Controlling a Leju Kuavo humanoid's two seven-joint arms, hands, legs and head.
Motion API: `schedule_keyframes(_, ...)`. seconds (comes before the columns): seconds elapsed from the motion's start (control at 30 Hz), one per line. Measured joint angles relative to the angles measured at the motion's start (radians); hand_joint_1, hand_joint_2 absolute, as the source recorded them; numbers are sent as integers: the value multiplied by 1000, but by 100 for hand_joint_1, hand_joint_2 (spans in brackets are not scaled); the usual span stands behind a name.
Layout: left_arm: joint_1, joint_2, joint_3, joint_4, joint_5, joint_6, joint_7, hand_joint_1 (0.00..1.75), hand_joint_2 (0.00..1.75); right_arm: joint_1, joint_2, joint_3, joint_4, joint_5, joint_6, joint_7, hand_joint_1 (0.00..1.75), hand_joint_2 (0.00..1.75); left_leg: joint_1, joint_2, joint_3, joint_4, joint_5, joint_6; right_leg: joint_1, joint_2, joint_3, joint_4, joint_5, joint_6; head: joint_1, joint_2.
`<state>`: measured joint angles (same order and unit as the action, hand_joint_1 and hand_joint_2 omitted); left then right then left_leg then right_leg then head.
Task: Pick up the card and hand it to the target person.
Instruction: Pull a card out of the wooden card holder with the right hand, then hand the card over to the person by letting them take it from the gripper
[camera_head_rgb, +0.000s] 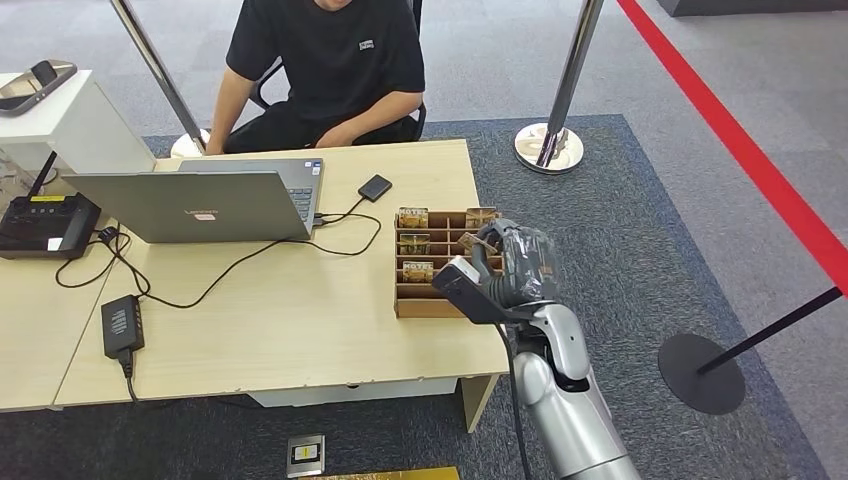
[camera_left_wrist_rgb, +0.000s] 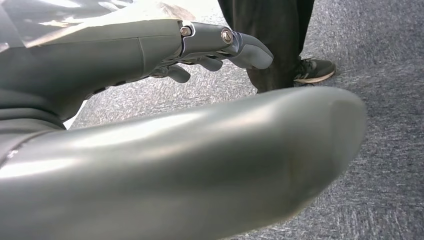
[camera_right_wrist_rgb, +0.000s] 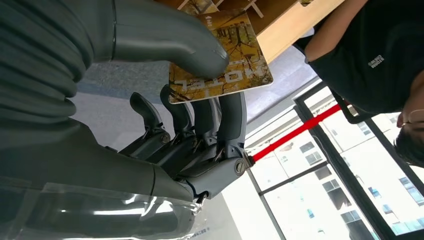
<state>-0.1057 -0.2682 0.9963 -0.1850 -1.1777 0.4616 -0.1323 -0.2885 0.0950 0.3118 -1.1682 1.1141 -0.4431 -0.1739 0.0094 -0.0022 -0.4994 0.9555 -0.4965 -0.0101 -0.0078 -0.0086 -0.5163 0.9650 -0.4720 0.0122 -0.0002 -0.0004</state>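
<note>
Head view: the right hand (camera_head_rgb: 500, 272) is being held over the near right part of the wooden tray (camera_head_rgb: 420, 305), which is sitting on the desk (camera_head_rgb: 300, 330) at about three o'clock from the laptop (camera_head_rgb: 200, 205). In the right wrist view a card (camera_right_wrist_rgb: 227, 60) printed with autumn trees is being pinched between the thick thumb and the darker fingers (camera_right_wrist_rgb: 232, 117), so the right hand is gripping the card. The card is being kept just beside the tray's edge, lifted off it as far as can be judged. More cards are lying in the tray's slots. The left hand (camera_left_wrist_rgb: 215, 47) is hanging beside the robot's body over the carpet; its fingers are being held loosely apart with nothing between them, so it is judged to be open.

The person (camera_head_rgb: 325, 70) in the black shirt is seated behind the desk at about eleven o'clock from the tray. The pick-up is judged to be done, and the hand-over is not yet begun. For the next move the card is expected to be carried across the desk towards the person, to the right of the laptop, with the pinch being kept firm until the card is taken.
</note>
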Motion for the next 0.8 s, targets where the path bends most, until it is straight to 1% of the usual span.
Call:
schedule_keyframes(0.13, -1, 0, -2, 0, -9, -1, 6, 0, 0, -11, 1, 9, -3, -7, 4, -6, 155, 175, 0, 0, 0, 0, 0, 0, 0, 0, 0, 0, 0, 0, 0, 0)
schedule_keyframes(0.3, -5, 0, -15, 0, -24, -4, 18, 0, 0, -61, 11, 20, 36, -25, -1, -28, 160, 175, 0, 0, 0, 0, 1, 0, 0, 0, 0, 0, 0, 0, 0, 0)
schedule_keyframes(0.47, -14, 0, -27, 0, -36, -7, 27, 0, 0, -144, 41, 33, 123, -47, -13, -54, 167, 175, 0, 0, 0, 0, 1, -1, 0, 0, 0, 0, 1, 0, 0, 0)
schedule_keyframes(0.6, -16, 0, -38, 0, -43, -11, 33, 0, 0, -207, 72, 39, 189, -88, -20, -85, 165, 175, 0, 0, 0, 0, 2, -1, 0, 0, 0, 1, 1, 0, 0, 0)
schedule_keyframes(0.8, -18, 0, -50, 0, -52, -13, 40, 0, 0, -278, 103, 50, 260, -105, -32, -90, 169, 175, 0, 0, 0, 0, 2, -1, 0, 0, 0, 1, 1, 0, 0, 0)
